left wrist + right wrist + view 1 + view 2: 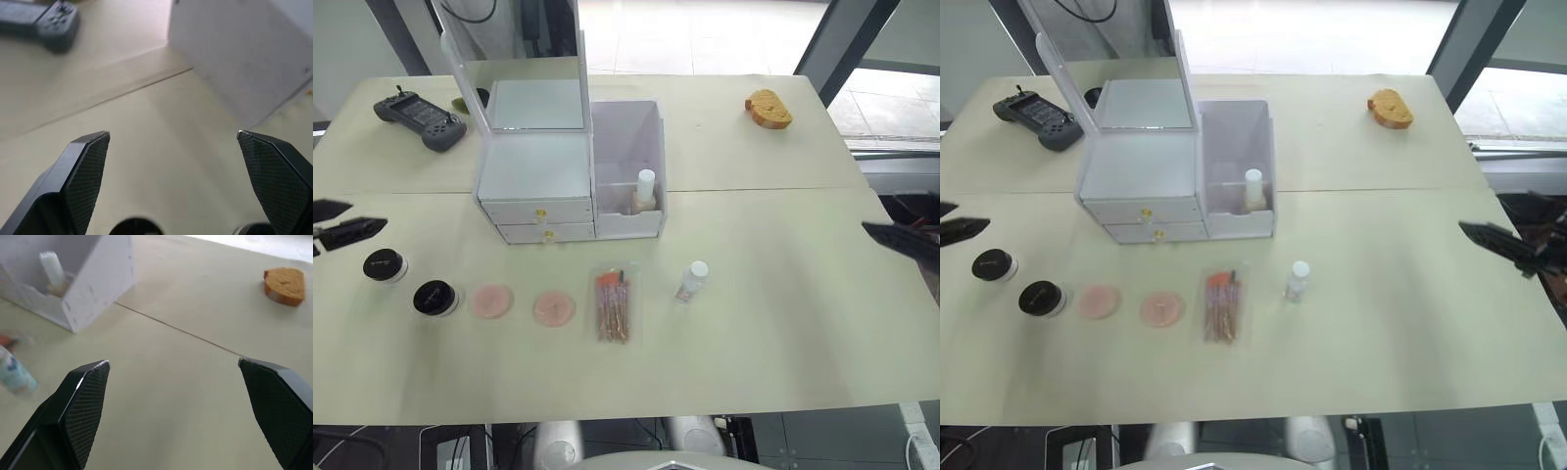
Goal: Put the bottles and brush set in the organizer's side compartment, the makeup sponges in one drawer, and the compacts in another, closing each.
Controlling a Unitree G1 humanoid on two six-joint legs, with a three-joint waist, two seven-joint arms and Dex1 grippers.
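Two compacts (408, 281) lie at 8 o'clock on the table (783, 323), just beside the left gripper (331, 233), fingers apart – hard, slick discs, best pinched across the rim. Sponges (523, 305), brush set (613, 305), then the clear bottle (691, 281) – light, tippy – well apart from the empty right gripper (173, 377), fingers spread.

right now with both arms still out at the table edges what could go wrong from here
The clear bottle stands upright and slim, so a sideways touch from the right pincer could tip it. The brush set lies flat in a pouch, hard to get under. Both drawers look shut, so the sponges have nowhere to go yet.
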